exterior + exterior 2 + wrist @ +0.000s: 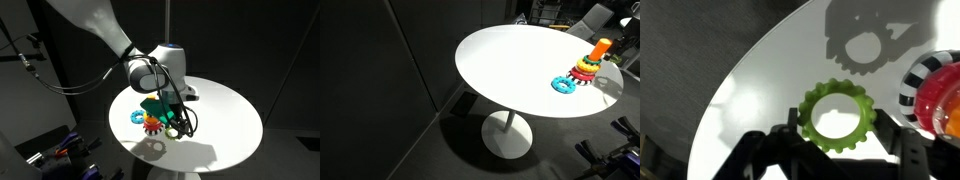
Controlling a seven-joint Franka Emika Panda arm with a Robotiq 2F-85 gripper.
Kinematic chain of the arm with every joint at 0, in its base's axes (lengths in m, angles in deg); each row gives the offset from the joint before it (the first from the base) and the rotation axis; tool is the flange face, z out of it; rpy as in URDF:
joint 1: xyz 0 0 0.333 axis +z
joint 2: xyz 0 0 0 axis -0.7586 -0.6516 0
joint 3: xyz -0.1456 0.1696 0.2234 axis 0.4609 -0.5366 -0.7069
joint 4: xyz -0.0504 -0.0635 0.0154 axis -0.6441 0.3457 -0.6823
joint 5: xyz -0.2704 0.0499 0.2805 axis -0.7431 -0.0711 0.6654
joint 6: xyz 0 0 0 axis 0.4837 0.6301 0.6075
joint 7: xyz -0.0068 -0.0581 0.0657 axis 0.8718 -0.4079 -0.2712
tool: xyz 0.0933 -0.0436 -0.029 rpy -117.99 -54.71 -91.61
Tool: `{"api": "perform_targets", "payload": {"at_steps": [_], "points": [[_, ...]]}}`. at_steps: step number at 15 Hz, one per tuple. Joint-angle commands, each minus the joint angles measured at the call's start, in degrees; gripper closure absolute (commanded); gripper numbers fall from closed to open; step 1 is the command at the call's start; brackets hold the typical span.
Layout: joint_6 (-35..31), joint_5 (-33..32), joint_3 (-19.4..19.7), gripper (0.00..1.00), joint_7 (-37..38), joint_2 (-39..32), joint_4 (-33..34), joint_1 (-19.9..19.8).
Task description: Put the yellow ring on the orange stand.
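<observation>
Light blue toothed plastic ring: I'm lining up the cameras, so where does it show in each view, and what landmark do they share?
Exterior view: the light blue toothed plastic ring lies on the table's left part.
Exterior view: the ring lies far right, just lower-left of the orange peg stand.
Wrist view: not in it; the yellow-green toothed plastic ring fills the middle.
Shared landmark: the round white table.

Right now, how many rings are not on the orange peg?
2. The yellow-green toothed ring is held in the gripper, above the table; the light blue ring lies flat on the table beside the orange stand. The arm may hide more.
</observation>
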Motion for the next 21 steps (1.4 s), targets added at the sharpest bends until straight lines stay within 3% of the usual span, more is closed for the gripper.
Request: {"api": "perform_targets", "payload": {"at_steps": [1,21], "points": [[4.54,1.66,-0.25,0.51,-0.24,4.1,0.01,1.17],[13.01,4.23,0.46,0.51,0.93,18.12,-0.61,8.19]]}}
